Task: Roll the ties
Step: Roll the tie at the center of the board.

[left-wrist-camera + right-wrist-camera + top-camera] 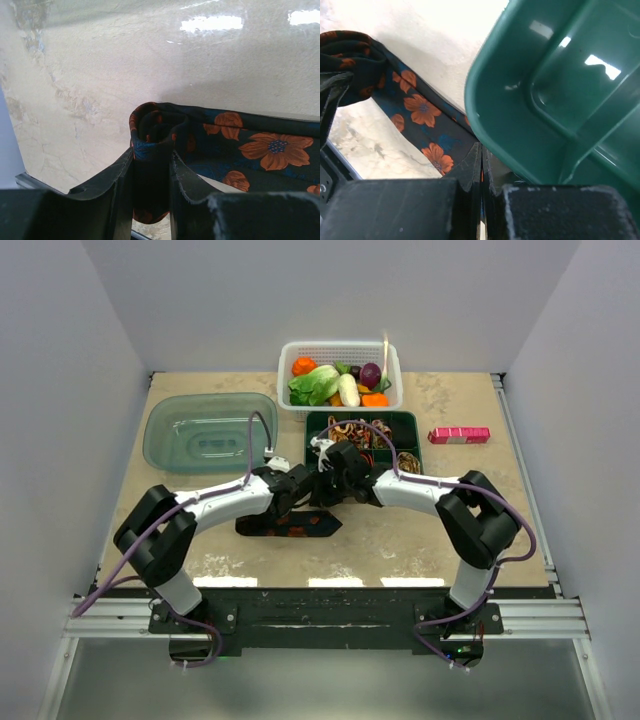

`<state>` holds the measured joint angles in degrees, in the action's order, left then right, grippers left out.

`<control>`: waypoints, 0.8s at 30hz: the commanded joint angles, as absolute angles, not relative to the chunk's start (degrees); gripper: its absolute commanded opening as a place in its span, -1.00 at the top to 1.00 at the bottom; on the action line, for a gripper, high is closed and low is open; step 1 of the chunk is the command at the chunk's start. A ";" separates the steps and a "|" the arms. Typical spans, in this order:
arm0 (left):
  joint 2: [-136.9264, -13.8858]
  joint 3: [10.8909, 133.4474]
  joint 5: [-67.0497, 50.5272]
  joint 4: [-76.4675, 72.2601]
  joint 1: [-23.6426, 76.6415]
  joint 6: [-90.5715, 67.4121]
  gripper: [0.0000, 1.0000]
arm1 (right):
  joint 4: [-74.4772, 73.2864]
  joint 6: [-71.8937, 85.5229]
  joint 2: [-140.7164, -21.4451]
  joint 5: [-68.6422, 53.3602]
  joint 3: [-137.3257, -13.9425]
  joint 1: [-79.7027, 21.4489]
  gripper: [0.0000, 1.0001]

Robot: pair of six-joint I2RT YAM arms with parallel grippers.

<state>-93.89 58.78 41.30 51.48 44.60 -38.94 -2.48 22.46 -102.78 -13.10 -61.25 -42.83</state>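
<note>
Pinching the coiled end of the black tie (265, 150) with orange flowers in the left gripper (152, 159), both fingers clamping the fabric roll. Lying flat on the table (420, 530) just ahead of the arm bases with its remaining length. Pressing the right gripper (481, 162) shut over that flat strip, hard beside the green tray (545, 100); whether it is catching cloth, impossible to tell. Holding other rolled ties (385, 430) in the tray. Sitting beyond: white basket (340, 343), clear tub (210, 430), pink box (459, 435).
</note>
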 commanded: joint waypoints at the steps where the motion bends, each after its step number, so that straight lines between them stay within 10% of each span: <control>1: -96.50 61.35 41.84 51.42 46.23 -42.01 1.00 | -2.37 20.92 -99.84 -11.87 -60.56 -42.54 1.00; 14: -99.05 58.45 29.28 38.78 47.02 -38.50 0.83 | -2.20 21.01 -100.55 -12.57 -60.29 -42.45 1.00; 24: -95.37 55.90 24.00 32.61 47.02 -37.27 -0.04 | -2.02 21.09 -100.72 -13.36 -60.29 -42.54 1.00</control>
<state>-97.10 57.47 31.22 39.90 46.63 -36.34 -2.98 21.85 -102.72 -12.95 -60.45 -42.70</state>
